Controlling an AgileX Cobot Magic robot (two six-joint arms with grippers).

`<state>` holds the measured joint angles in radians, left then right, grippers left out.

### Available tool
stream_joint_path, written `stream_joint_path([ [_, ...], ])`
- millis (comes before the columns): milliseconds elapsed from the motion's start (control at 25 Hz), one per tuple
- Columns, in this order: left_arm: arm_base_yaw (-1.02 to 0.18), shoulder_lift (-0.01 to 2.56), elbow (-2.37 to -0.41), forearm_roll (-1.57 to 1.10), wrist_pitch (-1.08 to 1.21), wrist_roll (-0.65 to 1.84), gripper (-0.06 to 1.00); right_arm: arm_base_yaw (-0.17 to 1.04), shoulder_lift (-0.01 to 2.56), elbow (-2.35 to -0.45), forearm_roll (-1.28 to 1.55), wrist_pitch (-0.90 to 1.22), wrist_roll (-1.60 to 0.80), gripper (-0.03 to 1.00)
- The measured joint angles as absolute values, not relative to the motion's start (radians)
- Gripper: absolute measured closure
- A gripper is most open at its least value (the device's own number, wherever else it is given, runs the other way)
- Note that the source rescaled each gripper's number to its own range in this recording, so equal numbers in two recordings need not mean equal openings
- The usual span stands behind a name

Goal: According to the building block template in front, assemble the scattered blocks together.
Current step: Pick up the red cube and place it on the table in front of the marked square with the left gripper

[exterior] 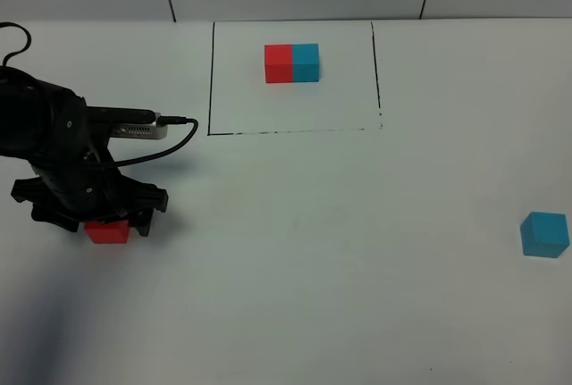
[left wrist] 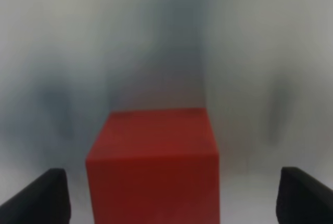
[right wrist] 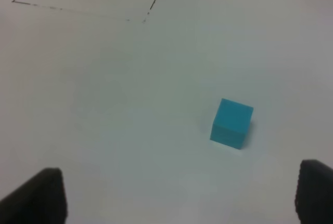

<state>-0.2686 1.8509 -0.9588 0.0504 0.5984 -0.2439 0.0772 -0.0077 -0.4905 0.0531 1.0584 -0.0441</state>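
The joined red and cyan-blue cube pair (exterior: 292, 62) is recorded inside the thin black drawn rectangle (exterior: 211, 81) on the white bench (exterior: 313, 260). The loose red matte cube (exterior: 107, 231) is straddled by the left claw (left wrist: 171, 203), which is spread wide with gaps visible on both sides and nothing gripped. The loose cyan-blue matte cube (exterior: 545, 234) is seen ahead of the right claw (right wrist: 174, 195), which is wide apart and empty.

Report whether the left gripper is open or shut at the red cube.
Open. In the left wrist view the left gripper has its jaws standing clear of both sides of the red cube.
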Motion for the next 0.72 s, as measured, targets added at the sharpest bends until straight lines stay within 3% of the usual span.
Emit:
stream_joint_path([
  [120,-0.269,1.856,-0.959,0.050,0.586,-0.252,0.10,0.077,-0.008,-0.491,0.053,1.058,-0.044,0.18],
  [240,-0.269,1.869,-0.959,0.052,0.586,-0.254,0.26,0.077,-0.008,-0.491,0.053,1.058,-0.044,0.18],
  [360,-0.269,1.887,-0.959,0.053,0.588,-0.256,0.50,0.077,-0.008,-0.491,0.053,1.058,-0.044,0.18],
  [480,-0.269,1.892,-0.959,0.058,0.597,-0.256,0.87,0.077,-0.008,-0.491,0.053,1.058,-0.044,0.18],
  [520,-0.269,1.892,-0.959,0.060,0.603,-0.257,0.94,0.077,-0.008,-0.491,0.053,1.058,-0.044,0.18],
  [720,-0.269,1.873,-0.959,0.120,0.664,-0.249,0.94,0.077,-0.008,-0.491,0.053,1.058,-0.044,0.18],
])
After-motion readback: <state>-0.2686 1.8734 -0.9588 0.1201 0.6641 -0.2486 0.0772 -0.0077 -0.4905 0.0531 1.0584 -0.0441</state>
